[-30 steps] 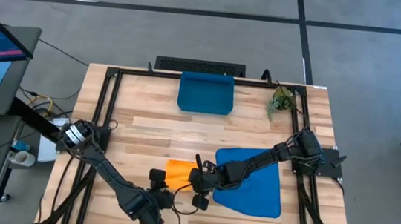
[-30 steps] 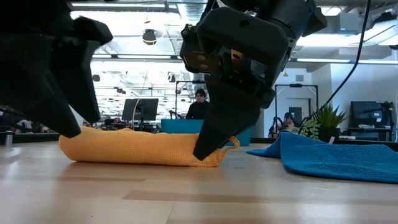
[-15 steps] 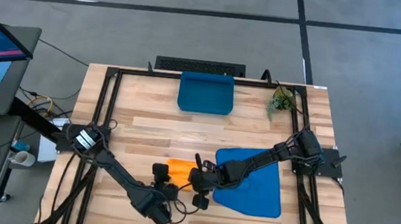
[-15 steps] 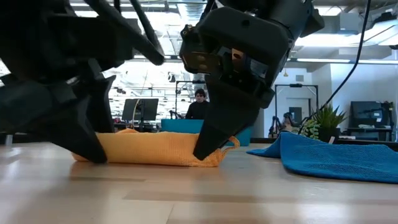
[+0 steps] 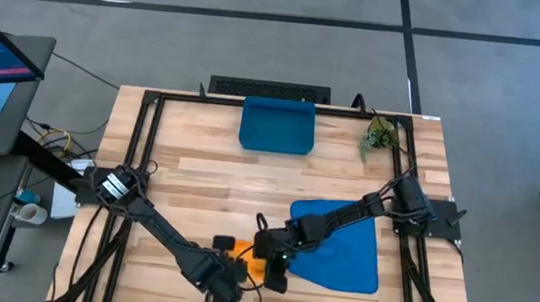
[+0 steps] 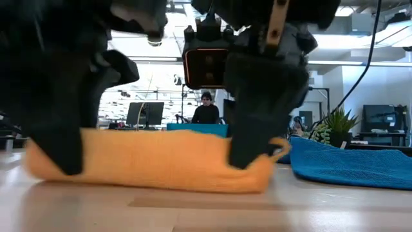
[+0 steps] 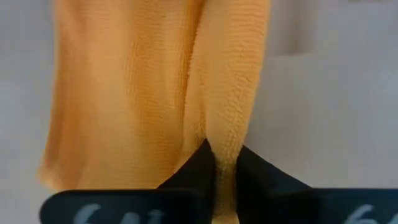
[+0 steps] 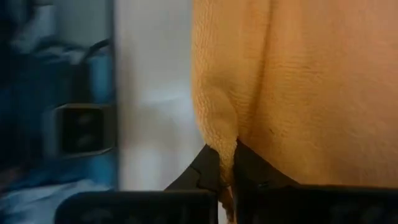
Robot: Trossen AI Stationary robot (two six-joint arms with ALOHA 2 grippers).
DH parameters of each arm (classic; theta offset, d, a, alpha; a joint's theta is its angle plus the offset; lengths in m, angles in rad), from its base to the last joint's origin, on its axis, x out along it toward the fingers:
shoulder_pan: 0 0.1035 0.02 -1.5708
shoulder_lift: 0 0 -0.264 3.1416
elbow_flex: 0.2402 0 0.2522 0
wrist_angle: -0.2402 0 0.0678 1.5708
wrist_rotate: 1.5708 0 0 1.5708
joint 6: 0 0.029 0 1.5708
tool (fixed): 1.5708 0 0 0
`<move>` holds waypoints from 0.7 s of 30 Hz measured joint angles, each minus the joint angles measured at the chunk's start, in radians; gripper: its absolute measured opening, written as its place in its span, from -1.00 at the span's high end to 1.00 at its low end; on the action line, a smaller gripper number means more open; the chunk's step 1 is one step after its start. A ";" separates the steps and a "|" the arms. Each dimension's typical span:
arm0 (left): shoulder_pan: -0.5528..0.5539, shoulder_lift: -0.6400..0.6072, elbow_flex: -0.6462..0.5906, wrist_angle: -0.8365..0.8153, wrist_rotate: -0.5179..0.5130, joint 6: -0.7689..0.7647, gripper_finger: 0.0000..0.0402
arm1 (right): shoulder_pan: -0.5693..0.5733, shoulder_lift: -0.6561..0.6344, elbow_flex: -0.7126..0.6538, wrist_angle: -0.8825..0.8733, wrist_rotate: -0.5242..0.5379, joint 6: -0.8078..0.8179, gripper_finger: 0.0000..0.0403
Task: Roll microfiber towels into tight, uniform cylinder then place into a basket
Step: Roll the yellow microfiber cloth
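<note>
The orange towel (image 6: 151,161) lies in a long, low lump near the table's (image 5: 207,180) front edge, at about 6 o'clock in the high view. Both grippers pinch it.

The left gripper (image 7: 222,167) is at the towel's left end. Its two dark fingers (image 7: 198,163) are nearly closed w/ a thin fold of orange cloth between them. In the low view it (image 6: 64,145) comes down on the towel's end at 9 o'clock.

The right gripper (image 8: 227,163) is at the towel's right end, fingers (image 8: 208,167) also squeezed narrow on a fold of orange cloth. In the low view it (image 6: 248,145) grips the end at 3 o'clock.

From above, only a bit of orange (image 5: 240,248) shows between the 2 grippers, left (image 5: 224,285) & right (image 5: 274,257).

The blue towel (image 5: 341,244) lies flat-ish on the table just right of the orange one, at about 4 o'clock, under the right arm.

The basket (image 5: 277,125) sits at the far edge, 12 o'clock, well apart from both towels. A small green plant (image 5: 380,135) is at 1 o'clock, near the basket.

A person (image 6: 206,109) sits far behind the table, in the room.
</note>
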 joint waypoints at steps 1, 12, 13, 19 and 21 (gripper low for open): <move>0.001 0.000 0.016 0.008 0.036 -0.002 0.83 | 0.000 0.001 -0.001 0.018 -0.038 0.018 0.83; 0.019 0.002 0.088 -0.013 0.151 -0.045 0.80 | -0.056 0.000 -0.001 -0.004 -0.067 0.208 0.84; 0.019 0.002 0.088 -0.017 0.139 -0.046 0.80 | -0.062 -0.001 0.000 -0.016 -0.057 0.216 0.84; 0.018 0.002 0.088 -0.038 0.091 -0.036 0.80 | -0.076 -0.005 0.003 -0.068 -0.002 0.238 0.84; 0.018 0.002 0.088 -0.046 0.079 -0.031 0.79 | -0.079 -0.007 0.003 -0.079 0.026 0.238 0.84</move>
